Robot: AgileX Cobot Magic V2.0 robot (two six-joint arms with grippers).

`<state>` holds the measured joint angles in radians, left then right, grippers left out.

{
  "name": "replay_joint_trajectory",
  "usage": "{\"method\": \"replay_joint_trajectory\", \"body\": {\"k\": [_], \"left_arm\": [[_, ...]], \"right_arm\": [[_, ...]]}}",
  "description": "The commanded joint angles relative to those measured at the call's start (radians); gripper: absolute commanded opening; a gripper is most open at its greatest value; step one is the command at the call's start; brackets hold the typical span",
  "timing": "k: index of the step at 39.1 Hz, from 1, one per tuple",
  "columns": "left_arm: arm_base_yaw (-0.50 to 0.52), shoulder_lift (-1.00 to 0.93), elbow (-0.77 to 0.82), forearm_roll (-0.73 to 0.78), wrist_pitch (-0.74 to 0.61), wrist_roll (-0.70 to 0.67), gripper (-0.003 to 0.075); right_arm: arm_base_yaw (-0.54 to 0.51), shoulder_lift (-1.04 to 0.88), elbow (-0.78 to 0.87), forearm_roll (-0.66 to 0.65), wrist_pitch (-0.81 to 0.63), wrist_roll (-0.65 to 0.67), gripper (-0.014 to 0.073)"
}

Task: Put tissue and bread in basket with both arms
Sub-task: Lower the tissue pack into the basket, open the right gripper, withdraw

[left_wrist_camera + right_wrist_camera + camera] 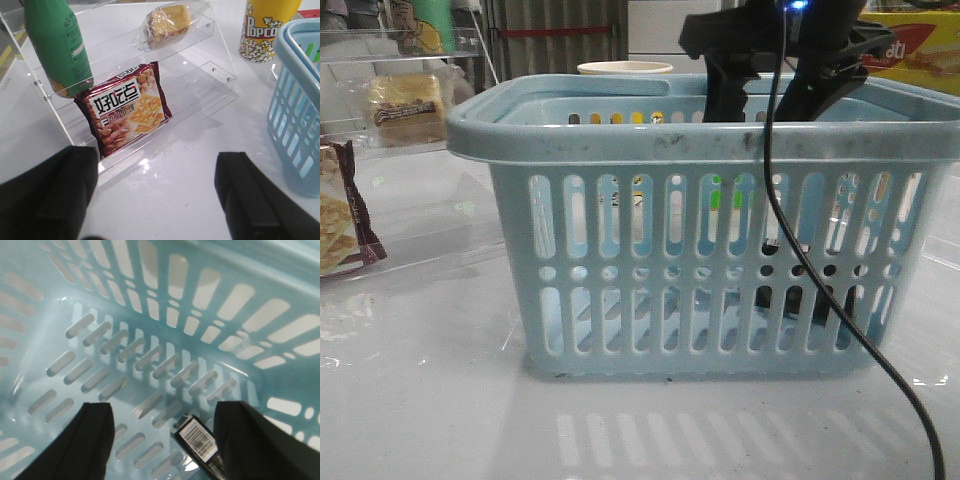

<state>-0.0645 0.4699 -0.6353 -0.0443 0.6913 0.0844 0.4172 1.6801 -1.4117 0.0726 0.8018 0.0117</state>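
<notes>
Right gripper [160, 440]: jaws spread, empty, lowered inside the basket [700, 140].
Tissue [199, 445]: lying on the basket floor between the right fingers, barcode up.
Left gripper [155, 195]: jaws apart, empty, above the table facing the acrylic rack [210, 75].
Bread [167, 24]: on the rack's upper shelf, above the cracker packet [127, 112].

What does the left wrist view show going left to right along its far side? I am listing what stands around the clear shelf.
Green plastic bottle → yellowish bread chunk in clear plastic wrap → yellow popcorn cup → light-blue slotted plastic basket.
</notes>
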Motion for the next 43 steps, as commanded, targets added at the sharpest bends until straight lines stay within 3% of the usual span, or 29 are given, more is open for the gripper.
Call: {"method": "replay_joint_trajectory", "body": {"k": [1,10,30,43], "left_arm": [[0.003,0.011,-0.032,-0.01,-0.08,-0.005,0.0547],[0.003,0.011,-0.032,-0.01,-0.08,-0.005,0.0547],[0.003,0.011,-0.032,-0.01,-0.08,-0.005,0.0547],[0.003,0.011,-0.032,-0.01,-0.091,-0.005,0.0547]], "right_arm": [[0.01,-0.123,0.006,0.008,-0.076,-0.034,0.0539],[0.029,-0.335,0.174,0.002,-0.183,-0.077,0.0539],[0.029,-0.776,0.47,-0.049,-0.18,-0.077,0.0539],[0.029,-0.967,0.588,-0.048,-0.178,-0.076,0.0539]]}}
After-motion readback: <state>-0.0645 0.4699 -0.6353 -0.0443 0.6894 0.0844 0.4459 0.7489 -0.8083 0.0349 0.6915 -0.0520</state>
